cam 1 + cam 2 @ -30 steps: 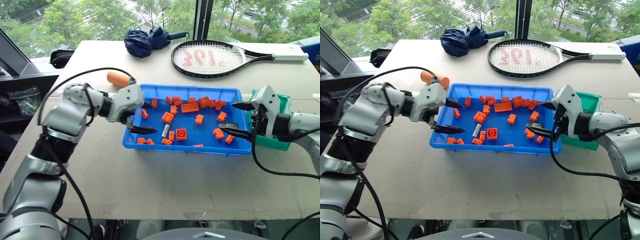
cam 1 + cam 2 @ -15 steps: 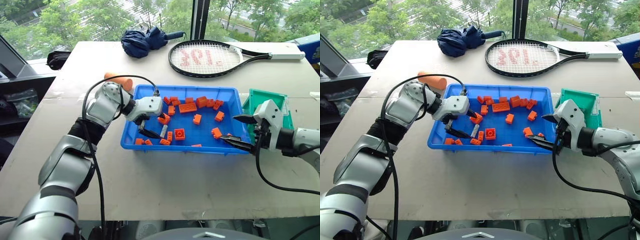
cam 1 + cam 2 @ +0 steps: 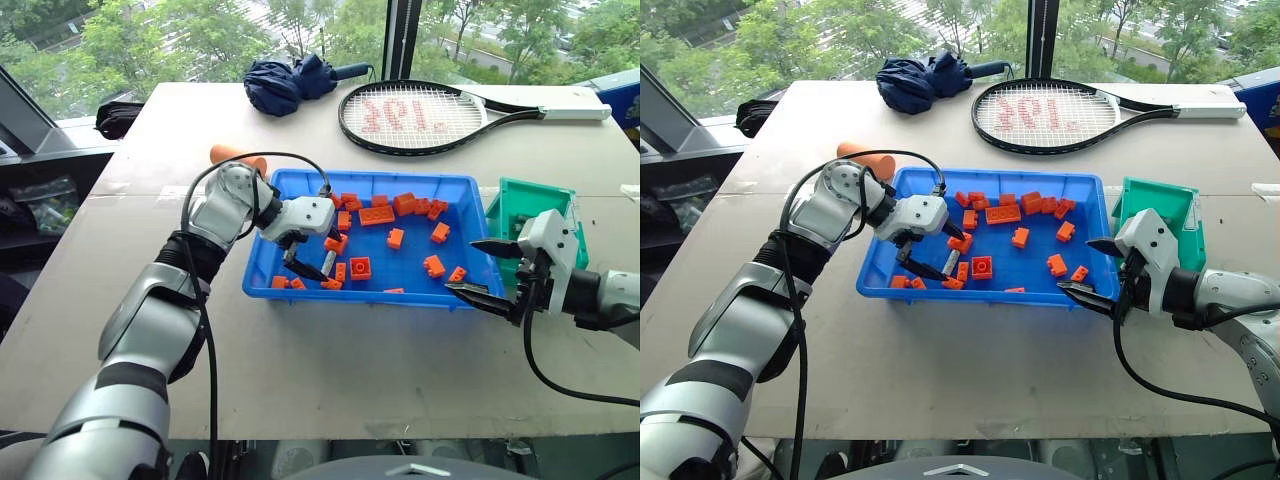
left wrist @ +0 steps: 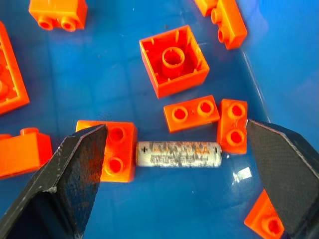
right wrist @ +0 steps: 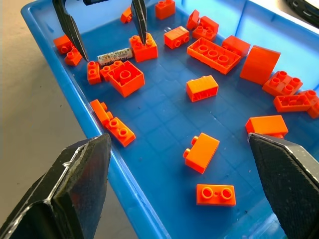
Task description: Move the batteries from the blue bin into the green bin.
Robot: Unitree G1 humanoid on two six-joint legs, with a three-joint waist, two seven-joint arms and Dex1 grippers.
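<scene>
Nearest the robot, the right gripper (image 3: 487,268) hangs with its fingers spread wide and nothing in them, just past the blue bin's (image 3: 468,186) near right corner, right beside the green bin (image 3: 528,202), which sits touching the blue bin's right end. A bit further in, the left gripper (image 3: 312,258) is down inside the blue bin at its near left part, also spread wide, straddling the one battery (image 4: 178,154) I can make out. That battery lies flat on the bin floor between the two fingers (image 4: 70,174), not pinched, with orange bricks (image 4: 118,150) touching or nearly touching both its ends and a hollow square brick (image 4: 173,60) just to the right of it. More bricks are scattered over the rest of the bin. Beyond the bin's far left corner an orange cylinder (image 3: 238,157) lies on the table (image 3: 330,370), and at the far edge there's a tennis racket (image 3: 420,117) and a folded navy umbrella (image 3: 290,82).
</scene>
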